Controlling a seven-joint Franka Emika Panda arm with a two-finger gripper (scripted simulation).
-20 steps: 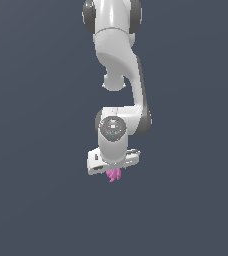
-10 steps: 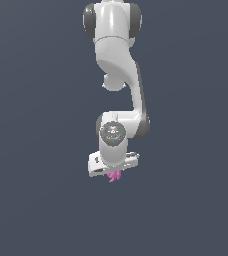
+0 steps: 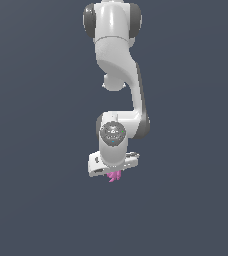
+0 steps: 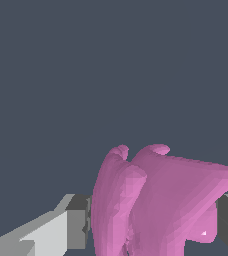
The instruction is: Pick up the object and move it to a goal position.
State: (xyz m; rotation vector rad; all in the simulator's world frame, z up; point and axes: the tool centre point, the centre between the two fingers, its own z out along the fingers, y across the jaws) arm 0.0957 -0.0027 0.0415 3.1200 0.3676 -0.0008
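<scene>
The object [image 3: 115, 176] is a small bright pink-magenta lumpy thing with short lobes. In the exterior view it pokes out just below the white gripper [image 3: 114, 173] at the end of the white arm. In the wrist view the object [image 4: 161, 200] fills the space between the two fingers [image 4: 77, 222], which press on it from both sides. The gripper is shut on the object. Most of the fingers are hidden by the hand in the exterior view.
A plain dark grey-blue surface [image 3: 36, 200] lies all around the arm in both views. The white arm [image 3: 118, 75] rises from the hand toward the top of the exterior view.
The gripper has moved slightly down the exterior view and the arm's upper links have shifted. The hold on the object is new.
</scene>
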